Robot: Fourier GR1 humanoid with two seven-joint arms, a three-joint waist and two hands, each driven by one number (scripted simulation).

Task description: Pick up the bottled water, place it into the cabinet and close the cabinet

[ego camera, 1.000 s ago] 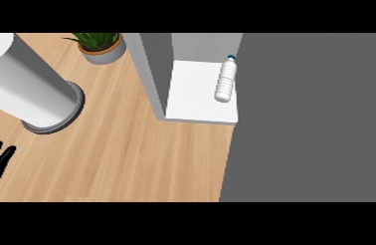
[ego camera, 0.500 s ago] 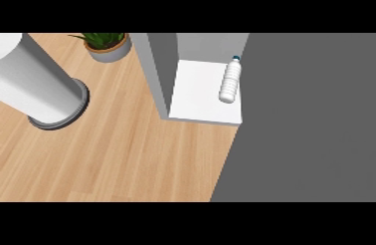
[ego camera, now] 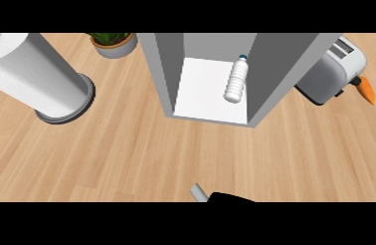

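Observation:
The bottled water (ego camera: 236,80), clear with a blue cap, stands upright on the white floor of the grey cabinet (ego camera: 165,79). It rests toward the right wall, cap pointing up. The cabinet's front stands open and no door shows on it. At the view's lower edge, just right of centre, a small black part of a hand (ego camera: 229,197) pokes in, with a thin grey sliver beside it. I take it for my right hand; it is well short of the cabinet and touches nothing. My left hand is out of sight.
A tall white paper-towel roll on a grey base (ego camera: 46,79) stands at the left. A potted plant (ego camera: 113,42) sits at the back left. Right of the cabinet are a silver toaster (ego camera: 330,74) and an orange carrot (ego camera: 364,88). Wooden counter (ego camera: 132,154) lies in front.
The large grey surface that hid the right side is gone, revealing the cabinet's right wall, the toaster and the carrot. A black hand part now shows at the lower edge.

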